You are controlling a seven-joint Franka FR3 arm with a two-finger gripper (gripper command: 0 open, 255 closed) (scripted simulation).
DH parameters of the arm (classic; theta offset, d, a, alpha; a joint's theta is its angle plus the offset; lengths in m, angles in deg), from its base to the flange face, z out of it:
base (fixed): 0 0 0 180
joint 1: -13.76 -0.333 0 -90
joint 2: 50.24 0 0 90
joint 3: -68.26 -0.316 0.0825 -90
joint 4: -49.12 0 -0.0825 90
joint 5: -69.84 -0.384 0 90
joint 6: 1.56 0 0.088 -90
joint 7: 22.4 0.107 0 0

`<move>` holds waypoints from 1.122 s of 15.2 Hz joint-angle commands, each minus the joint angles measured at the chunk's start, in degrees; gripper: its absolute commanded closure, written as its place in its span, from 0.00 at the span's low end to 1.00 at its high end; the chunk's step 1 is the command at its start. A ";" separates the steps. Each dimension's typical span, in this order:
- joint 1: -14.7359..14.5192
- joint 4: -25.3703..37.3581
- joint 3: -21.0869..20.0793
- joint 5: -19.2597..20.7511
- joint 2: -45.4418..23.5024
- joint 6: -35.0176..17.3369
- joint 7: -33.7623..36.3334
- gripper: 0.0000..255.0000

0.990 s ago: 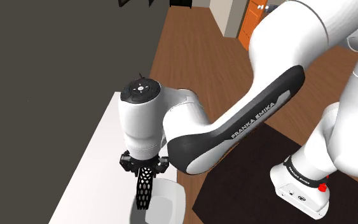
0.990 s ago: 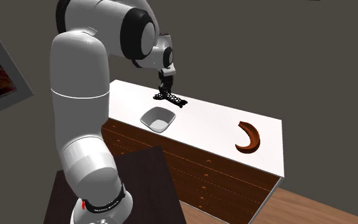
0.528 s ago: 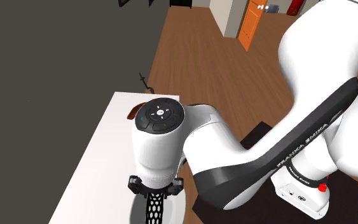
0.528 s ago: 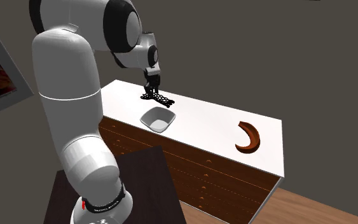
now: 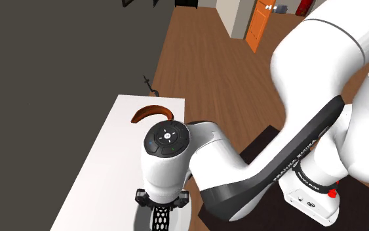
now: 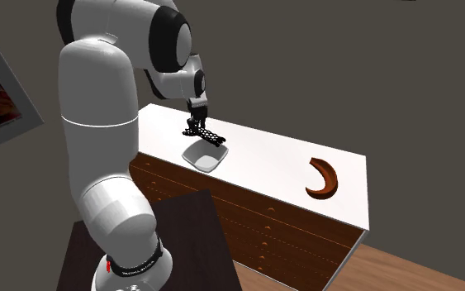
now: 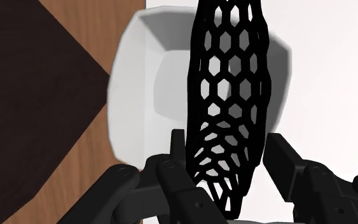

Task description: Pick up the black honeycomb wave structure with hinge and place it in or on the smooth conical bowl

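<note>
Black honeycomb structure [image 7: 231, 83] tight between 2 fingers [image 7: 285, 162] of the pincer [image 7: 227, 143], above the bowl [image 7: 136, 76]

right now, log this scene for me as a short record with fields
arm: white, reaching down over the counter
jaws: shut on the mesh
mesh: black honeycomb strip, hanging from the jaws above the bowl
bowl: white, on the counter near its front edge
mesh to bowl contact: cannot tell
brown piece: curved, on the counter, well apart from the bowl
task state: mesh not yet let go
</note>
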 commanded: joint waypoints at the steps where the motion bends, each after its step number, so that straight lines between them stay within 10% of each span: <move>1: -0.45 -0.20 0.59 1.24 -1.15 -1.12 0.84 1.00; 17: -4.07 -0.32 5.33 8.81 -8.59 -7.47 6.12 1.00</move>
